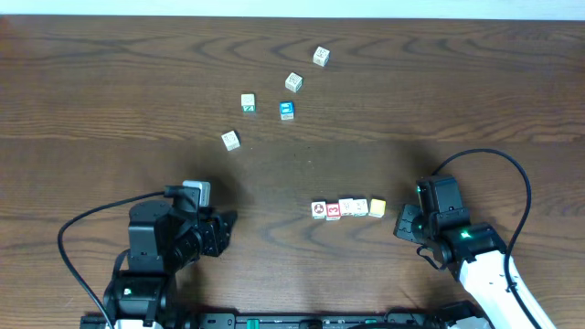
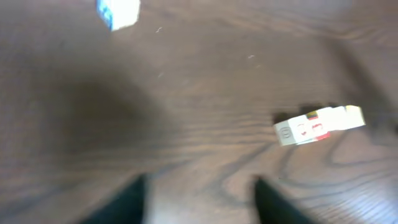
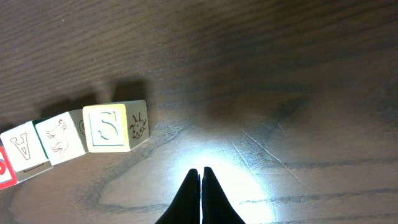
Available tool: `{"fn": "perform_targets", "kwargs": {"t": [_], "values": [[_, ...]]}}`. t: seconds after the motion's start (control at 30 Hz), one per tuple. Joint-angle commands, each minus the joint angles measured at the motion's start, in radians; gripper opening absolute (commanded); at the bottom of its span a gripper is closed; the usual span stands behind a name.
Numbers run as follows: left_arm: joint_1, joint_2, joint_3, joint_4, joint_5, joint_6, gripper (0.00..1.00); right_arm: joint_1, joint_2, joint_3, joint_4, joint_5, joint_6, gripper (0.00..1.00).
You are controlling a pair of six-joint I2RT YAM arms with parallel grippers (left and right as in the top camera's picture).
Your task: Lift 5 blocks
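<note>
The five blocks lie in a touching row on the worktop, none lifted yet, between the two arms. The left fingers stand apart with nothing between them, well short of the row. The right fingers are pressed together, empty, near the yellow-topped block. The step looks like approaching both ends; next, squeeze the row evenly inward, then raise it level. Readable: "S" on the end block, "A" two along

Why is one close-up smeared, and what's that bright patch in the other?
Left wrist view: blurred, likely camera motion; the row of blocks and blue-faced cube smear. Right wrist view: sharp, a glare patch on the table before the shut right hand. Overhead view: even, crisp.
</note>
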Motion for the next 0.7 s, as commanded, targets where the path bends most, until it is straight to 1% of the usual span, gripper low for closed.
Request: {"fn": "perform_targets", "kwargs": {"t": [0.0,0.13,0.23,0.33,0.4,0.53,0.6,0.67], "values": [[-0.002,-0.003,0.003,0.024,0.034,0.014,0.08,-0.008,-0.01,0.002,-0.002,-0.005,-0.013,0.01],[-0.002,0.012,0.003,0.024,-0.025,0.014,0.07,-0.008,-0.01,0.002,0.008,-0.004,-0.014,0.01],[-0.002,0.061,0.002,0.031,-0.065,0.016,0.07,-0.008,-0.01,0.002,0.018,0.003,-0.013,0.02],[-0.002,0.153,0.002,0.056,-0.064,0.029,0.07,-0.008,-0.01,0.002,0.022,0.003,-0.013,0.04],[-0.002,0.219,0.003,0.106,-0.037,0.023,0.07,-0.008,-0.004,0.001,0.013,0.002,-0.013,0.04],[-0.002,0.348,0.003,0.204,-0.018,-0.052,0.07,-0.008,0.043,-0.007,0.019,-0.05,0.015,0.01],[-0.002,0.407,0.003,0.227,-0.016,-0.11,0.07,-0.008,0.08,-0.007,0.031,-0.061,0.021,0.01],[-0.003,0.447,0.003,0.241,0.003,-0.125,0.07,-0.008,0.117,-0.007,0.046,-0.064,0.025,0.01]]}}
